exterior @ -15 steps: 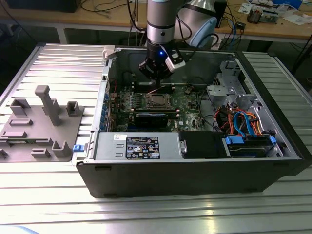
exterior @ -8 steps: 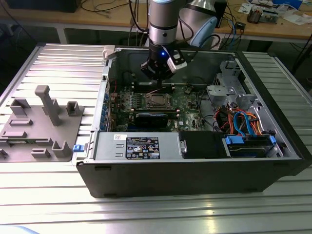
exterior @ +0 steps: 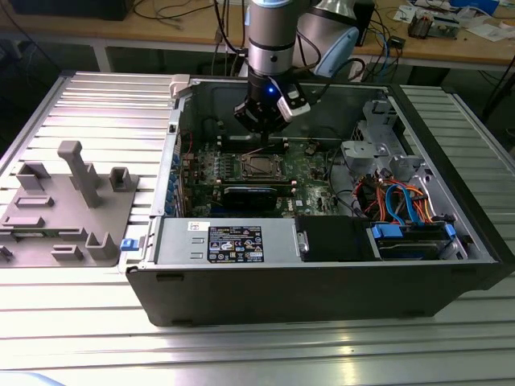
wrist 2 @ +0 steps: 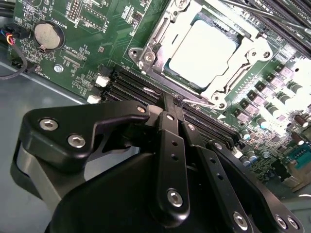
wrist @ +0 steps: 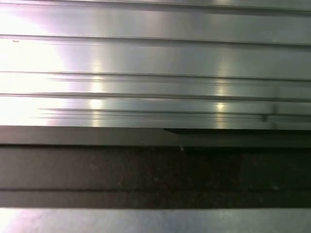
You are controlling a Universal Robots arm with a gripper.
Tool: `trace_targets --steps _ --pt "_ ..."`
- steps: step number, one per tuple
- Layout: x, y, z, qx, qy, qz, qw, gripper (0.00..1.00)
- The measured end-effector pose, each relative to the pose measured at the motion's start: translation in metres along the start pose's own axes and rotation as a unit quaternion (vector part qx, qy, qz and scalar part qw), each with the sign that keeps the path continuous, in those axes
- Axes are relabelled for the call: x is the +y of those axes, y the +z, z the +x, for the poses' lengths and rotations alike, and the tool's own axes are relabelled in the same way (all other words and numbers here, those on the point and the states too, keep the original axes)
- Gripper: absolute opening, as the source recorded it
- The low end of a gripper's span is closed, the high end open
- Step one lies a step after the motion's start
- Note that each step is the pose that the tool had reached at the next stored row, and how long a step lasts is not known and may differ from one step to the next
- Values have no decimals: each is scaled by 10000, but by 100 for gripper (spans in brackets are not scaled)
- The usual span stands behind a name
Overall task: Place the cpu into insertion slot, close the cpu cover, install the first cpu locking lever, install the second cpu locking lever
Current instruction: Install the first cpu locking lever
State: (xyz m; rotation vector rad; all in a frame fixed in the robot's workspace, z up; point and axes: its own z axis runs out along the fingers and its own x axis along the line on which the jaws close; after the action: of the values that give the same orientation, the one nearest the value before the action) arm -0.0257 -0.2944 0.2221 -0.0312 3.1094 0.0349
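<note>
Silvery-grey and flat, the cpu [wrist 2: 201,48] lies seated in the insertion slot [wrist 2: 167,80]. Its pale face shows through the cut-out of the cpu cover [wrist 2: 158,46], which lies folded down flat around it. In the second wrist view a thin bright locking lever [wrist 2: 201,103] runs along the socket's edge, just beside the fingertips. I cannot tell whether they touch it.

The gripper [wrist 2: 171,104] has its black fingers drawn together with no gap at the tips, and nothing shows clamped between them. It hangs over the black memory slots [wrist 2: 131,85] next to the socket. Around these spreads the green motherboard [wrist 2: 97,43], with a round coin battery [wrist 2: 47,35] well apart from the socket.

In the exterior view the socket sits in the upper centre of the frame. The gripper [exterior: 261,129] is just above it, under the silver arm [exterior: 269,40] that comes down from the top edge. The board lies inside an open computer case [exterior: 322,289]. A labelled power supply [exterior: 233,241] sits at the lower centre, and orange and blue cables [exterior: 402,201] are bundled toward the exterior view's right. The case rests on a ribbed aluminium table [exterior: 96,104]. A grey fixture plate [exterior: 72,201] stands on the table at the exterior view's left.
</note>
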Motion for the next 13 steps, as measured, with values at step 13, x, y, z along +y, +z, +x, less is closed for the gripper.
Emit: trace_targets --steps 13 --pt "-43 83 -97 21 120 -48 9999 11"
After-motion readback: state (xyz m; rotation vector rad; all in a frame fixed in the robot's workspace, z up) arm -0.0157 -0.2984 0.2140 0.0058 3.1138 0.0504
